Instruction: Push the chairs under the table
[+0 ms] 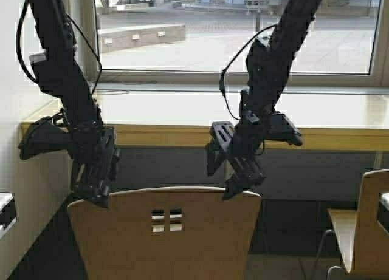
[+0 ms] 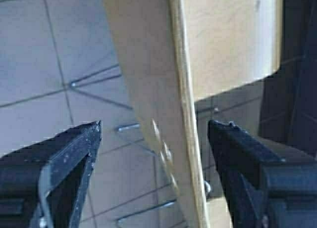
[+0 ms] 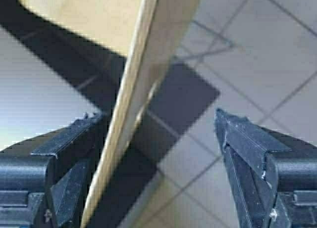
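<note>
Both claws spread wide, straddling the chair (image 1: 164, 231) backrest's top edge: left claw (image 1: 91, 192) at one corner, right claw (image 1: 234, 183) at the other; surface (image 1: 182, 134) beyond.

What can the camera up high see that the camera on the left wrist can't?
Only the high view shows the window, the table, a second chair at the right, the four square holes in the near backrest, and both arms: the left gripper and right gripper sit at the backrest's top corners.

Only the left wrist view shows the tiled floor, the chrome legs and the seat from above, plus the backrest's thin top edge standing between the open jaws.

Both show the near chair and the left gripper straddling its backrest.
</note>
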Tool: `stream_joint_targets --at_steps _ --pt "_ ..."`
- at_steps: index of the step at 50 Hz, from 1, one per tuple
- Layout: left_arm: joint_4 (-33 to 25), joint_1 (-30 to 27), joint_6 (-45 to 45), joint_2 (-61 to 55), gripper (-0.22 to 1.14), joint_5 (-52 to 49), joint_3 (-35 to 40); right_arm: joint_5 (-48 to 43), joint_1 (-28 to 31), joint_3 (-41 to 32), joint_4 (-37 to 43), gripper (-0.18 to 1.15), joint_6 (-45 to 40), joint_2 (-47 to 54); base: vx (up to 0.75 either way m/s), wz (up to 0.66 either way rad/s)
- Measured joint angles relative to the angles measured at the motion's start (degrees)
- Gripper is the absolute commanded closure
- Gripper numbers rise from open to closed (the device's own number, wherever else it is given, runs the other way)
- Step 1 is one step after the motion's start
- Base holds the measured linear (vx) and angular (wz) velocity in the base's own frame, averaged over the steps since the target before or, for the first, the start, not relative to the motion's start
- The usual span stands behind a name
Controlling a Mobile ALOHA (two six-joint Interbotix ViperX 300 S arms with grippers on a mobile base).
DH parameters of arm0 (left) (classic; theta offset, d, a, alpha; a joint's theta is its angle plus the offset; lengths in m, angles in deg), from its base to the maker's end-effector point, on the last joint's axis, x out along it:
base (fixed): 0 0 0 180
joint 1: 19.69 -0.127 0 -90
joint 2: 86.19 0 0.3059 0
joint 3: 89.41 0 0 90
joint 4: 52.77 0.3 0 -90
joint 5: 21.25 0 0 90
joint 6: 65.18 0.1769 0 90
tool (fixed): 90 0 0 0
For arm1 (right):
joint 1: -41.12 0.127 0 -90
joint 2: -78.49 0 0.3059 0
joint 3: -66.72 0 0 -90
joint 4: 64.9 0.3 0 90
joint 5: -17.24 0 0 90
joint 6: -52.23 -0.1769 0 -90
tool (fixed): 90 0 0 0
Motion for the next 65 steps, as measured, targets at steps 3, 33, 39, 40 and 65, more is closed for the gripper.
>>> stream_joint_targets --at_steps 3,33,39,40,65 --pt "-0.09 0.0 0.0 -1.05 -0.04 0.0 1.76 0.09 -0.79 -0.53 0.0 0.0 0.0 0.79 0.0 0.0" --pt "-0.26 -0.7 0.0 -11.78 -0.04 -0.26 14.15 2.99 -5.8 -12.92 0.0 0.0 0.35 12.48 0.0 0.0" --pt "-0.35 -0.7 0.0 -13.45 -0.04 -0.26 15.03 3.69 -7.03 -16.0 0.0 0.0 0.35 15.21 0.0 0.0" --pt "-0.44 -0.79 0.0 -13.71 -0.04 -0.26 15.21 3.78 -7.12 -16.52 0.0 0.0 0.35 15.64 0.0 0.0" --pt "-0.53 -2.81 0.0 -15.91 0.42 -0.26 16.0 6.94 -6.86 -23.2 -0.35 0.65 0.62 20.92 0.0 0.0"
